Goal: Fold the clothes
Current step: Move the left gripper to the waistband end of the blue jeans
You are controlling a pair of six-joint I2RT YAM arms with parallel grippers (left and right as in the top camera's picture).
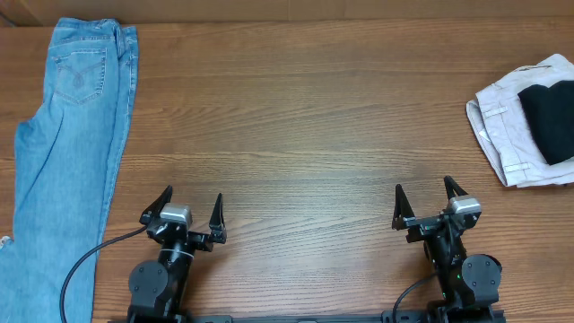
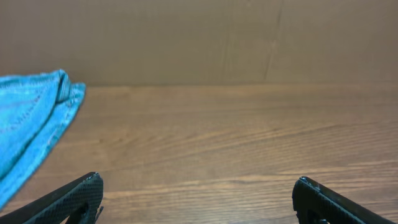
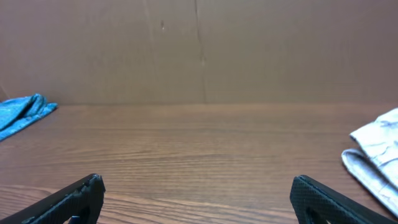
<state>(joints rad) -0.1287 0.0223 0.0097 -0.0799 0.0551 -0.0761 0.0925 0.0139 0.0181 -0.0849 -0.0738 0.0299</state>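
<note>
The light-blue jeans [image 1: 67, 135] lie flat along the left side of the wooden table [image 1: 305, 108]. Their waistband is at the far edge and a stitched back pocket faces up. The legs run toward the near side and pass out of the overhead view at the left and bottom. Their right edge is a fairly straight line that ends just left of the left arm's base, where a black cable [image 1: 85, 260] crosses onto the denim. At the opposite side, against the right border of the overhead view, a folded off-white garment [image 1: 502, 126] sits with a black garment [image 1: 552, 121] lying on top of it, and both are cut off by the frame. Between the jeans and this pile is a broad stretch of bare wood grain, reaching from the far edge down to the two arms. The left gripper [image 1: 192, 196] stands at the near side with its jaws spread wide and nothing between them, near the jeans' right edge but apart from it. The right gripper [image 1: 423, 187] also has its jaws parted wide and empty, well apart from the off-white garment. In both wrist views a brown cardboard wall [image 2: 186, 37] rises at the table's far edge.
</note>
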